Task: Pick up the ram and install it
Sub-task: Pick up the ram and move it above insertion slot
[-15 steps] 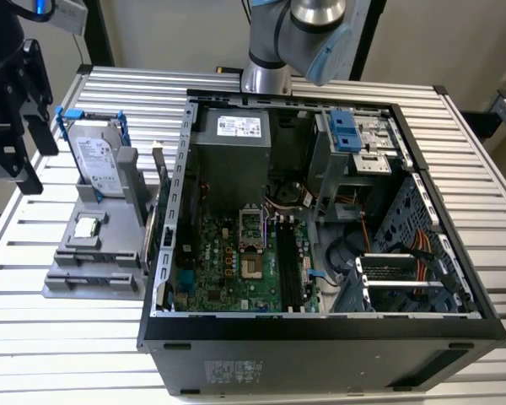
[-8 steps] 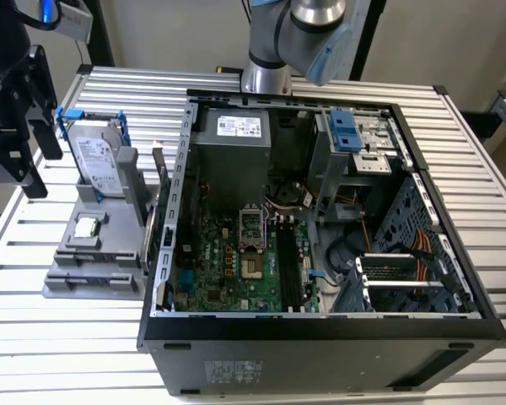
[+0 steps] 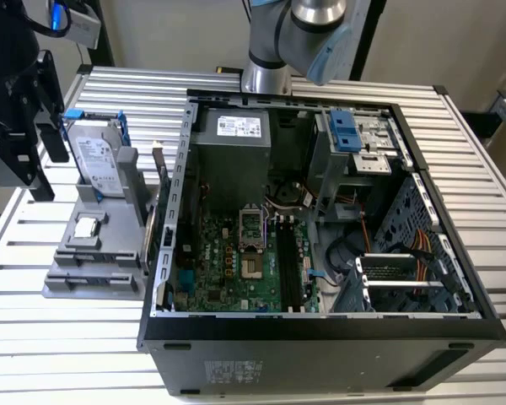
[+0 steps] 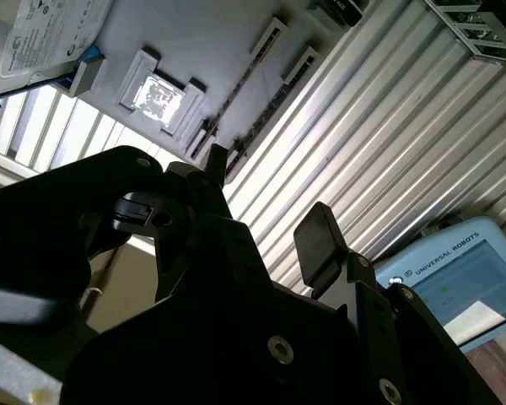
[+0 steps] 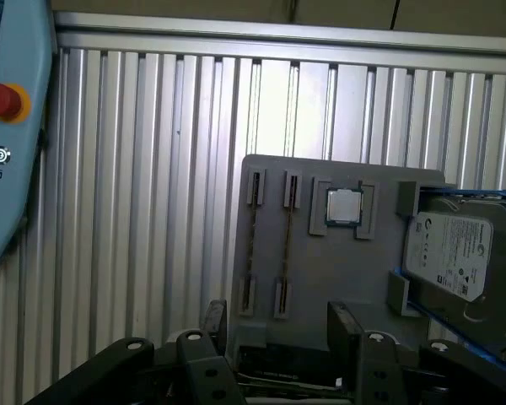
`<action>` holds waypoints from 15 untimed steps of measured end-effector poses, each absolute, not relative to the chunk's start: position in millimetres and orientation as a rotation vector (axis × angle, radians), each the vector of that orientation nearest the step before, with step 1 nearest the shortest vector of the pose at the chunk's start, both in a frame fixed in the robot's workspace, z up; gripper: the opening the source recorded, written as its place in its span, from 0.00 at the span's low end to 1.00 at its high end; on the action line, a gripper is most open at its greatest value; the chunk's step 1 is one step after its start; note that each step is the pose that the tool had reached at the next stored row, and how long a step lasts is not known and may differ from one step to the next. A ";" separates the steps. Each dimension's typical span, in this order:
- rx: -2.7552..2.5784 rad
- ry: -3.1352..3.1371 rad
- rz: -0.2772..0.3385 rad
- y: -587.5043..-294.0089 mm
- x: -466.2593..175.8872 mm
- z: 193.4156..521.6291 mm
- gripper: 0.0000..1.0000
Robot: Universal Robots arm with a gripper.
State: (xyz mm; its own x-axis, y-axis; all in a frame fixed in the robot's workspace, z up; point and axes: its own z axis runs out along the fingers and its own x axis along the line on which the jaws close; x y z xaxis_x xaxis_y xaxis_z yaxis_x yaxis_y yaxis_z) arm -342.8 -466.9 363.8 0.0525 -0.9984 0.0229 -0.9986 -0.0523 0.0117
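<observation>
My gripper (image 3: pixel 44 148) hangs above the table at the exterior view's left, beside the grey tray (image 3: pixel 72 253). Both wrist views show the black fingers (image 5: pixel 215 316) spread apart with nothing between them, so the gripper (image 5: pixel 278 314) (image 4: pixel 268 196) is open. The tray (image 5: pixel 320 278) has two long slots, and a thin dark strip runs along each. As far as I can tell, these are the ram (image 5: pixel 253 245) (image 4: pixel 236 93) seen edge-on. The open computer case (image 3: pixel 320 333) holds the motherboard (image 3: pixel 228 274) with its long black slots (image 3: pixel 288 261).
A silver hard drive (image 3: pixel 97 160) (image 5: pixel 455 245) with blue rails and a small square processor chip (image 3: pixel 86 226) (image 5: pixel 344 207) share the tray. A light-blue pendant (image 5: pixel 8 126) (image 4: pixel 464 287) lies on the ribbed table. The arm's base (image 3: pixel 270 51) stands behind the case.
</observation>
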 end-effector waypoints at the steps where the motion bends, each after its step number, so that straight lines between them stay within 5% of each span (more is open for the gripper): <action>1: 2.261 -2.146 0.013 -466.9 -342.1 363.5 1.00; 15: 2.259 -2.148 0.013 -466.8 -339.3 358.6 1.00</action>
